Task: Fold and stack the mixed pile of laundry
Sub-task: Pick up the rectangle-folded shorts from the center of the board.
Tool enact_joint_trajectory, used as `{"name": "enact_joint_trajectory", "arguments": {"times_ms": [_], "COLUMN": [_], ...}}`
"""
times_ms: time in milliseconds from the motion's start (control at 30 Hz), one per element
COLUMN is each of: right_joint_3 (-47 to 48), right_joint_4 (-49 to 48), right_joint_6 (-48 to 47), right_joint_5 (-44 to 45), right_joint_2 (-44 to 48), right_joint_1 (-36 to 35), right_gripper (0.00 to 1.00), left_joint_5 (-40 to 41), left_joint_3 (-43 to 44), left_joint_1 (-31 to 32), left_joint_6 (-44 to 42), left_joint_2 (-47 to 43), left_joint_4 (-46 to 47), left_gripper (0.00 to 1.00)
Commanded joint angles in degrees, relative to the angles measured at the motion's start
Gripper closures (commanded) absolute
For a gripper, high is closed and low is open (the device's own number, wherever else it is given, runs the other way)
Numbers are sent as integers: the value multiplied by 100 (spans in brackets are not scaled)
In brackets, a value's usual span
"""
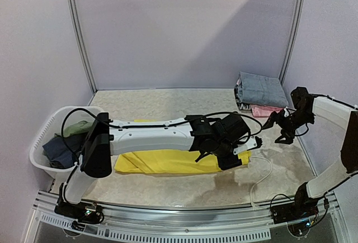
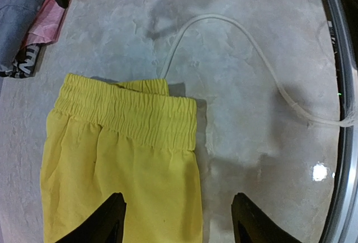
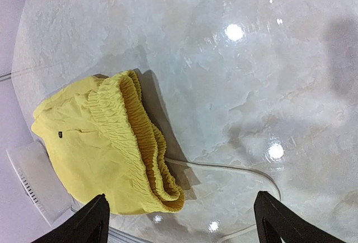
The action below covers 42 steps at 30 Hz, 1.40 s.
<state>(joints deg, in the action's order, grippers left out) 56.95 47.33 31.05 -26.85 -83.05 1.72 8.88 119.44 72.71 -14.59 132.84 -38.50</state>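
Note:
Yellow elastic-waist shorts (image 1: 162,162) lie flat and folded lengthwise at the table's front middle. My left gripper (image 1: 229,160) hovers just above their waistband end (image 2: 134,117). It is open (image 2: 179,223): one finger is over the yellow cloth, the other over bare table, and nothing is held. My right gripper (image 1: 279,133) hangs raised at the right, apart from the shorts (image 3: 95,153). It stands wide open (image 3: 184,226) and empty. A folded grey garment (image 1: 260,89) lies on a pink piece (image 1: 266,110) at the back right. The remaining pile, dark blue (image 1: 59,149) and olive-green (image 1: 75,127), sits in the tub.
A white plastic tub (image 1: 40,138) stands at the left edge. A thin white cable (image 2: 251,44) curls over the table right of the shorts, also in the right wrist view (image 3: 224,167). A metal rail (image 1: 184,229) runs along the front edge.

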Motion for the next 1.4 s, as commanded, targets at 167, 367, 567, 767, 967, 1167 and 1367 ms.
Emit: {"name": "enact_joint_trajectory", "arguments": {"times_ms": [167,367,567,767,967,1167,1367], "right_joint_3": [11,175,255,233,305,189,-177], "right_joint_4": [715,1104,1304,1379,1385,853,19], "right_joint_6": [232,163,146,203,308,503,943], "right_joint_5": [518,636,585,530,520,-195,-1176], "right_joint_2": [391,546,531,630,677,548,260], "right_joint_1": [4,12,13,13,13,13,-77], "right_gripper": [8,6,4,3,1,1,1], "left_joint_5": [351,1187,1825,3048,3032,2359,1568], "left_joint_3": [367,508,349,150,-84,-902,-1720], "left_joint_1": [230,425,469,534,534,443,321], "left_joint_6": [-358,-932,-1072,-1475,-1510,-775,-204], "left_joint_2": [817,1383,1630,1921,1912,884,-46], "left_joint_4": [1052,1497,1936,2595,2866,3296,3751], "left_gripper": [37,38,38,47,83,100,100]}}
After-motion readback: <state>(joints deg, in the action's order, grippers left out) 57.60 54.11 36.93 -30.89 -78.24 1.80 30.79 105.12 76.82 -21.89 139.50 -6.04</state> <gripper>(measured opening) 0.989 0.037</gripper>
